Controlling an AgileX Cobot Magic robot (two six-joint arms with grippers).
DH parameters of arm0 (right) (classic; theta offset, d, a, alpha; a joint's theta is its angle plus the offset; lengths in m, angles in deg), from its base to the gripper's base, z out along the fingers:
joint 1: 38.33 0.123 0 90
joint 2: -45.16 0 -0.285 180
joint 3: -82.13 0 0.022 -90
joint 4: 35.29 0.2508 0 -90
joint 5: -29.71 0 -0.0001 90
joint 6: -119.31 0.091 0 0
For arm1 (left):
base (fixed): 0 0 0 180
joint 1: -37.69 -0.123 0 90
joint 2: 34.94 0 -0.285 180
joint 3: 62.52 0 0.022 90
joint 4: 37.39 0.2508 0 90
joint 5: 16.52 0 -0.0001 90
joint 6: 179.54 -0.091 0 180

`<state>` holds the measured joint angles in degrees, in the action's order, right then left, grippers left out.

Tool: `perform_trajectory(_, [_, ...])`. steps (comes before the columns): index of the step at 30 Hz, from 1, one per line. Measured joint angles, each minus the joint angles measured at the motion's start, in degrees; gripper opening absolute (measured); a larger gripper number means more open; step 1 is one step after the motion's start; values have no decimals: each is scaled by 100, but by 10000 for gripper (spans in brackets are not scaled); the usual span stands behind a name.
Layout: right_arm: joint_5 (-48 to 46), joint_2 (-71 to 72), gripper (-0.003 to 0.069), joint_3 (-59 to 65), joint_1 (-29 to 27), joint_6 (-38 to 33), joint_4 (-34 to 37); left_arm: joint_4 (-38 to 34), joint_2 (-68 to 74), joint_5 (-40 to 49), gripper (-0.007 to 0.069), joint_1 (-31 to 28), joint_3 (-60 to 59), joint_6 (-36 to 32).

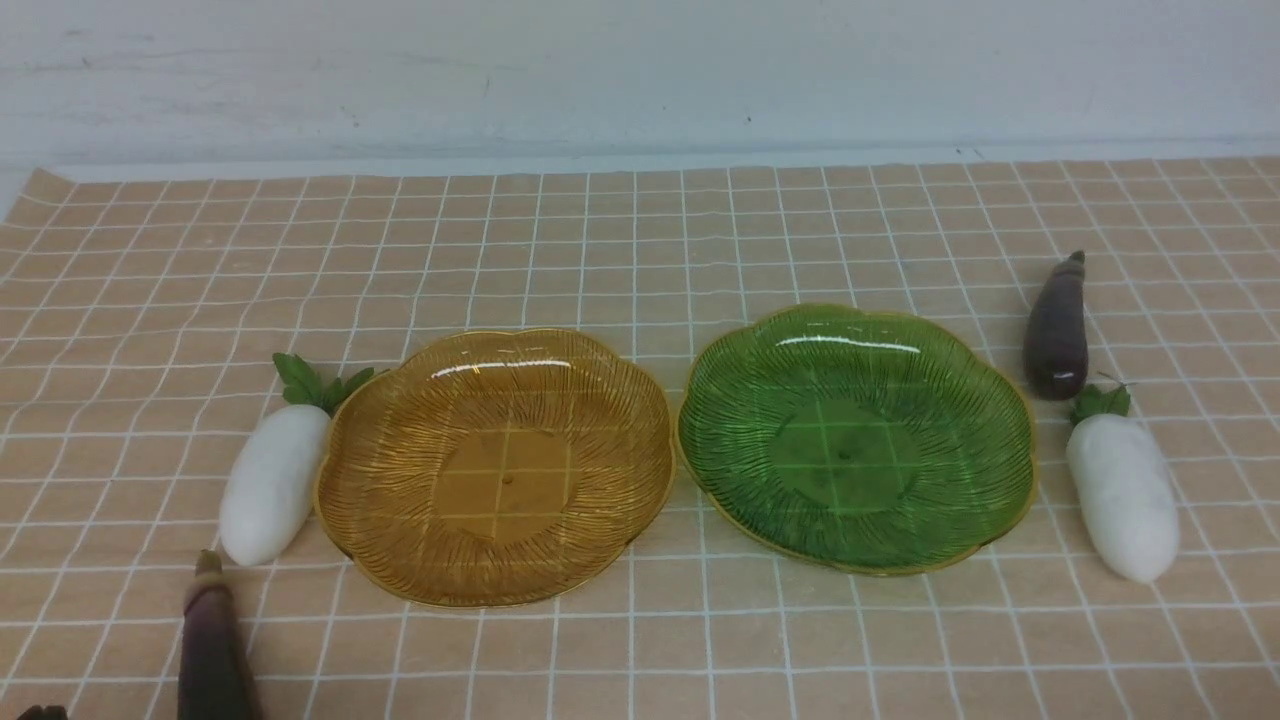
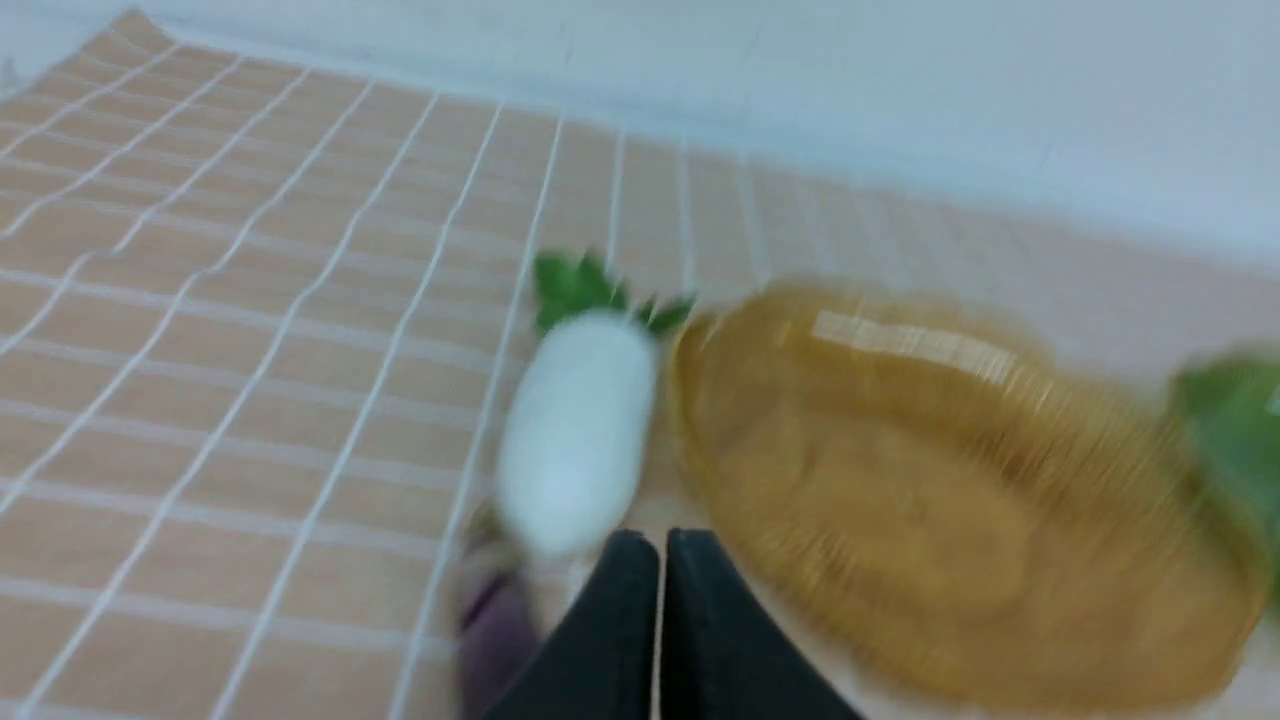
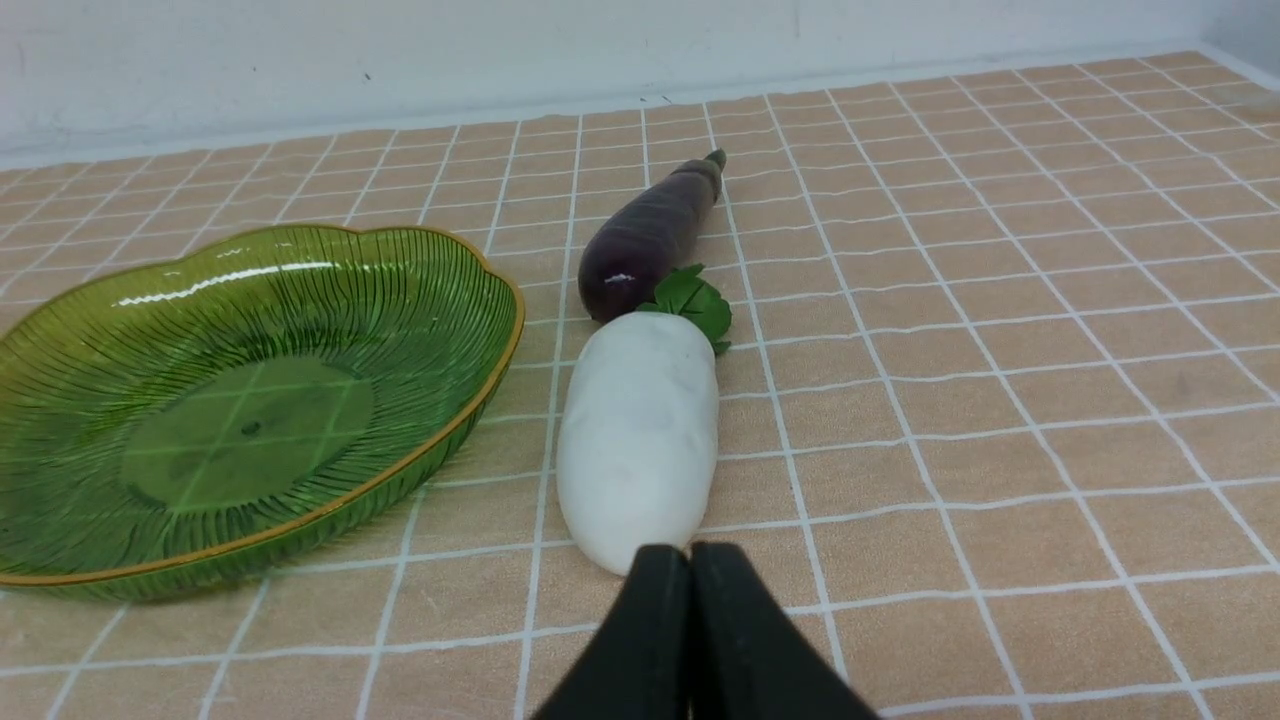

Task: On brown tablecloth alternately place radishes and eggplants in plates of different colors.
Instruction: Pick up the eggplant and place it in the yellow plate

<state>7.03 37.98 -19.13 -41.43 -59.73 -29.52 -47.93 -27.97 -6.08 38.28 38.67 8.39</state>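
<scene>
Ahead of the closed left pincer, a white radish, beyond the closed right pincer, another radish, both lay uncovered.

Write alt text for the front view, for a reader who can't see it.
Two empty scalloped plates, amber and green, sit side by side on a tan checked tablecloth. A white radish and dark eggplant lie left; another radish and eggplant lie right.
</scene>
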Motion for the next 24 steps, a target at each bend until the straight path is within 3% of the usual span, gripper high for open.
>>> perform_trajectory(6, [65, 0, -15, 0, 0, 157, 306, -671, 0, -1752, -3, 0, 0, 84])
perform_trajectory(8, [349, 0, -15, 16, 0, 431, 1007, -862, 0, -2492, -3, 0, 65, 317])
perform_trajectory(11, [1163, 0, -15, 23, 0, 719, 2075, -981, 21, -2201, -3, 0, 712, 589])
perform_trajectory(14, [1526, 0, -15, 23, 0, 750, 2929, -981, 586, -879, -3, 0, 2096, 456])
perform_trajectory(19, [1615, 0, -15, 23, 0, 733, 3652, -701, 2681, 3187, -3, 0, 4134, 94])
perform_trajectory(22, [1627, 0, -15, 23, 0, 617, 3706, -278, 3755, 4562, -3, 0, 4493, 24])
perform_trajectory(24, [1615, 0, -15, 23, 0, 586, 3732, -43, 4229, 4897, -3, 0, 4504, 9])
